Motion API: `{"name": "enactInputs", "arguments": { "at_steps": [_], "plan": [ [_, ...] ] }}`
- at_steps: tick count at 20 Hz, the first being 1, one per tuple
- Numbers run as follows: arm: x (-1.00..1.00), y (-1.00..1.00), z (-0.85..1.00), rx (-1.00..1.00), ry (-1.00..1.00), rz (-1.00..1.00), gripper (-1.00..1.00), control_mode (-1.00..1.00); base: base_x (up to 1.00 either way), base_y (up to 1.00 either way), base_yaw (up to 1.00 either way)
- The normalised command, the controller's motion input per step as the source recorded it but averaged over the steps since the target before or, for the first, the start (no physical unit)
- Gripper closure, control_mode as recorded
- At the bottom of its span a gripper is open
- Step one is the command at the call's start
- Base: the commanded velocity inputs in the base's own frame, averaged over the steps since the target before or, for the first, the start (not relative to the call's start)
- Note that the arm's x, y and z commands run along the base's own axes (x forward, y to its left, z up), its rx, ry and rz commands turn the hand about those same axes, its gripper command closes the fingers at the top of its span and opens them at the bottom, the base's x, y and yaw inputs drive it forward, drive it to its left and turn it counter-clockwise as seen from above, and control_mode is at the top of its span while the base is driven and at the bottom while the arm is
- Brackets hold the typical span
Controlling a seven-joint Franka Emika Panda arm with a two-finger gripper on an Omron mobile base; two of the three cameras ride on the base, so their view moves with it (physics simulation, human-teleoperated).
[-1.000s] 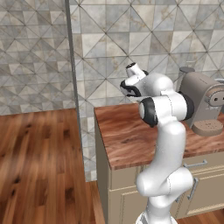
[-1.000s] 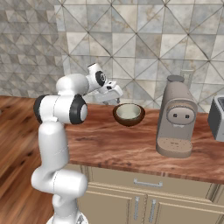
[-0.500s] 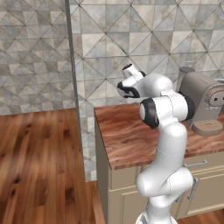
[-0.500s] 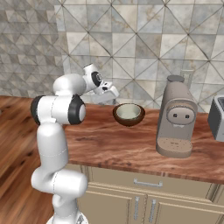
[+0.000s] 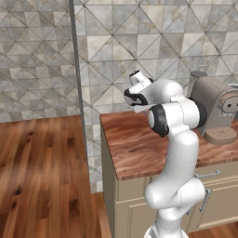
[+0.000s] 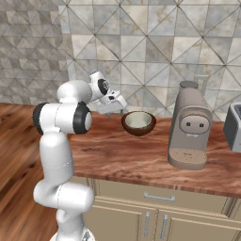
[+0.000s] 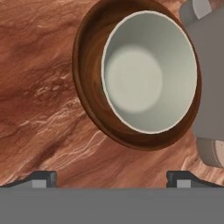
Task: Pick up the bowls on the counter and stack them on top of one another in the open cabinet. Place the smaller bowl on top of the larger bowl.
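Gripper [image 6: 118,104] held with jaws spread wide and nothing between them, brown larger bowl [image 7: 89,70] seen just ahead on the counter [image 7: 39,87], pale smaller bowl [image 7: 146,72] nested inside it, coffee machine [image 6: 189,126] beyond

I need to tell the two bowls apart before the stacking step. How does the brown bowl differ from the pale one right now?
The brown bowl is dark, glossy reddish-brown; the pale bowl is plain whitish-grey. The brown bowl is wider and rests on the counter; the pale bowl is narrower and sits inside the brown one, off-centre toward one side. Both are round, upright and untouched, with the open hand hovering nearby.
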Motion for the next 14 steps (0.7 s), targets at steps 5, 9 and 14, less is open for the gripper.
{"name": "enactInputs", "arguments": {
  "at_steps": [5,9,14],
  "plan": [
    [-0.02,0.04,-0.04,0.0,0.01,-0.03,-1.0,-1.0,0.0,0.0,0.0],
    [0.0,0.06,-0.02,0.0,0.0,-0.02,-1.0,-1.0,0.0,0.0,0.0],
    [0.0,0.06,-0.07,0.0,0.0,-0.01,-1.0,-1.0,0.0,0.0,0.0]
  ]
}}
